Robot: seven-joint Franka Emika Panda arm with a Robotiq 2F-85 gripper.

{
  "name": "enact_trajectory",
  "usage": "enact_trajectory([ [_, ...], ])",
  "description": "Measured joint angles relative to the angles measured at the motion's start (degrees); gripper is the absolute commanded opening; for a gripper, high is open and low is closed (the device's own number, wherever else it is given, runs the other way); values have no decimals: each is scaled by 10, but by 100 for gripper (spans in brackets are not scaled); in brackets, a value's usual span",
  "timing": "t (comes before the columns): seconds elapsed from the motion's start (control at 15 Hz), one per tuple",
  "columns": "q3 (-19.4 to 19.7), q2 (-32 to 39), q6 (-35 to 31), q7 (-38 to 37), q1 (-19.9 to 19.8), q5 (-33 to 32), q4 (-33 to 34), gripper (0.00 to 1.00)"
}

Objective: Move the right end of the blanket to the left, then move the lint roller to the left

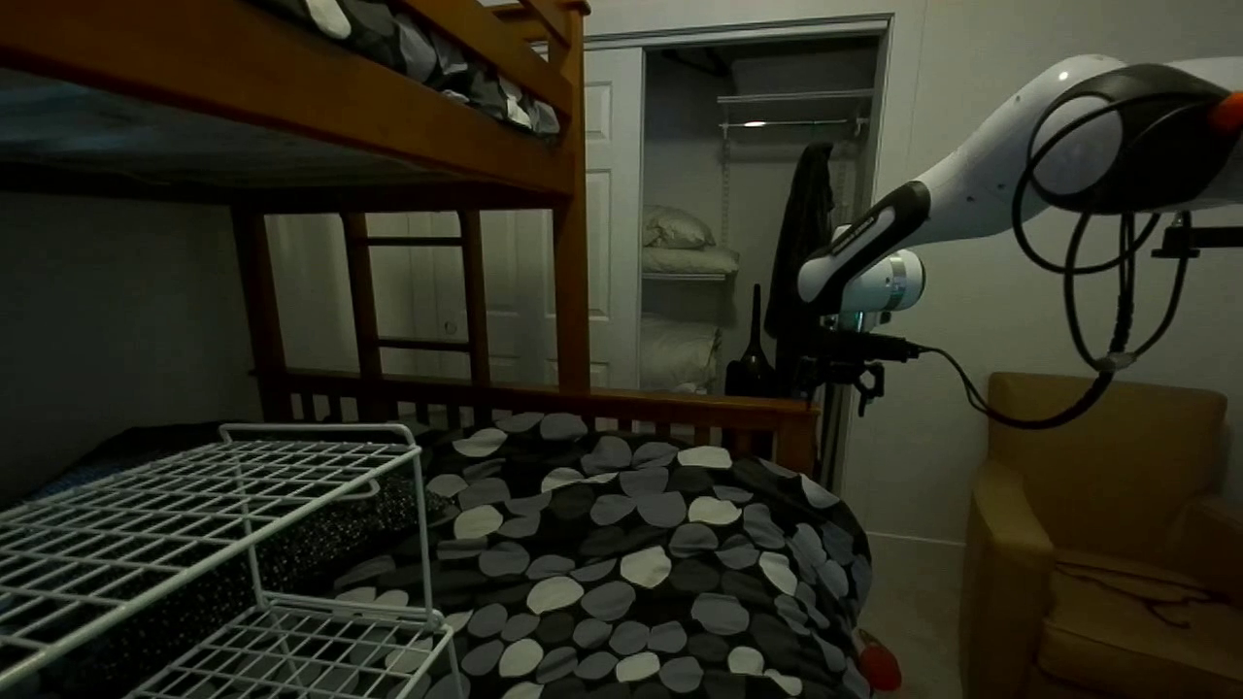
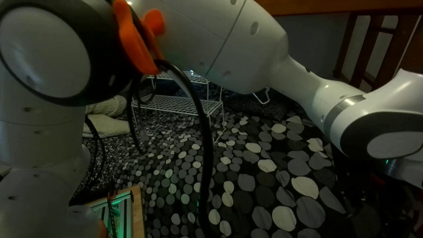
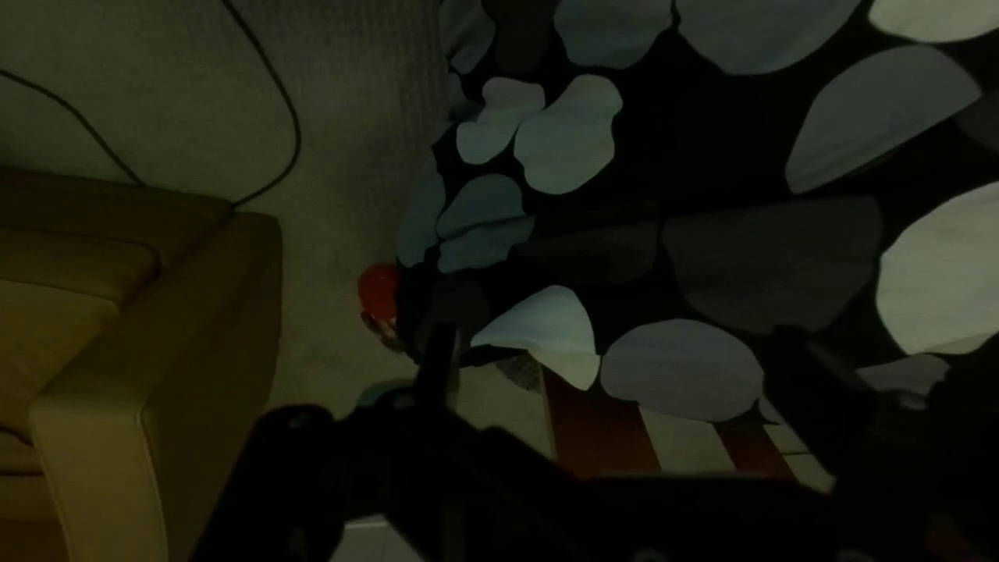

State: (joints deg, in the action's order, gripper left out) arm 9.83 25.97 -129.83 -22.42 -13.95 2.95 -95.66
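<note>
Blanket point(image 1: 631, 561): looks soft; probably light, draggy in bulk.
Edge point(image 3: 572, 370): at 5 o'clock, wrist view; advise pinching here.
Gripper point(image 3: 616, 339): jaws apart, grasping nothing.

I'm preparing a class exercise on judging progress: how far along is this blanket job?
Done: nothing I can confirm; the blanket lies widely spread. In hand: nothing; the jaws stand open, clear of it. Left: apparently shifting the blanket's end, then the lint roller, which I cannot make out.
</note>
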Motion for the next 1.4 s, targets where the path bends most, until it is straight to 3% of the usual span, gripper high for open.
enact_trajectory([
  [0.53,17,29,11,-26,8,-5,36,100],
  [1.13,33,185,129,-67,-12,22,217,100],
  [1.4,33,252,135,-79,-21,30,291,100],
])
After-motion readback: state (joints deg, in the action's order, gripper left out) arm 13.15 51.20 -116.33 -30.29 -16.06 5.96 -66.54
